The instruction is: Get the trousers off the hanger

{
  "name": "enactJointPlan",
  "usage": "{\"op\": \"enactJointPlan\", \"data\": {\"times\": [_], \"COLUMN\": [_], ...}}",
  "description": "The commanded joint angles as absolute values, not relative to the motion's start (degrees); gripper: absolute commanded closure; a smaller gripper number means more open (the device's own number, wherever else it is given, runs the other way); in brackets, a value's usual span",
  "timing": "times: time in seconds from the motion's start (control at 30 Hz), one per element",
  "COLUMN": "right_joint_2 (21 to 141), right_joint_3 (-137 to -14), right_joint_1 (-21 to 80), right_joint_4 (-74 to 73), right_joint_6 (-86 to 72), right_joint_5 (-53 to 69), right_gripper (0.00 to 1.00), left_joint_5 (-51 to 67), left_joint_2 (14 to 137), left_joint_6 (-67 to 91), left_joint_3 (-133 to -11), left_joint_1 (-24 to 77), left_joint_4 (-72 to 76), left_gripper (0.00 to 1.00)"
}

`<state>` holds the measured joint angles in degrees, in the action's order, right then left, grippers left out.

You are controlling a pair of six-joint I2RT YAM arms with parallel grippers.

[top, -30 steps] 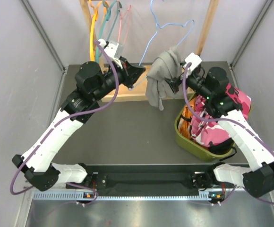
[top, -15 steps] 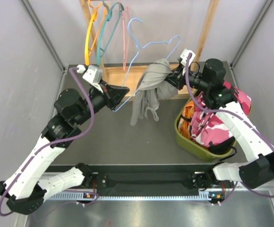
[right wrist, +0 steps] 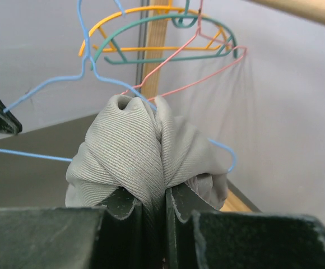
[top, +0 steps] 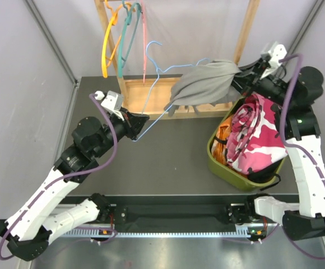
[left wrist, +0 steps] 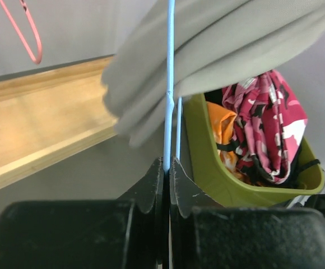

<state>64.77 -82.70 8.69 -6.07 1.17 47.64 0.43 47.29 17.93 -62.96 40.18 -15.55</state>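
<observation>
Two claws clamped tight: left claw (left wrist: 167, 165) pinches the blue hanger (left wrist: 168, 112) by its wire, right claw (right wrist: 154, 193) bites the bunched grey trousers (top: 207, 84).

Room is left over the middle of the table (top: 168, 162), hemmed by the bin (top: 225, 175) at right, the wooden rack (top: 247, 28) and stretched trousers (top: 207, 84) behind.

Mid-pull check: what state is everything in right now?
left tool, shut on blue hanger
right tool, shut on grey trousers
grey trousers, stretched, not yet off the hanger
green bin, holds floral trousers and orange trousers
other hangers, hanging empty
</observation>
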Motion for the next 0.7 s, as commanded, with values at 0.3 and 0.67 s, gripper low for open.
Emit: {"op": "enactJointPlan", "data": {"times": [0.3, 0.67], "right_joint_2": [58.8, 56.69], "right_joint_3": [-90.43, -94.22], "right_joint_1": [-5.18, -17.74], "right_joint_4": [7.12, 7.73], "right_joint_6": [-10.28, -13.18], "right_joint_5": [48.78, 44.92], "right_gripper": [1.0, 1.0], "left_joint_5": [-5.71, -6.94], "left_joint_2": [46.67, 46.76], "left_joint_6": [16.7, 15.73], "left_joint_3": [-58.28, -55.64], "left_joint_1": [39.99, 39.99], "left_joint_4": [-13.01, -12.75], "left_gripper": [1.0, 1.0]}}
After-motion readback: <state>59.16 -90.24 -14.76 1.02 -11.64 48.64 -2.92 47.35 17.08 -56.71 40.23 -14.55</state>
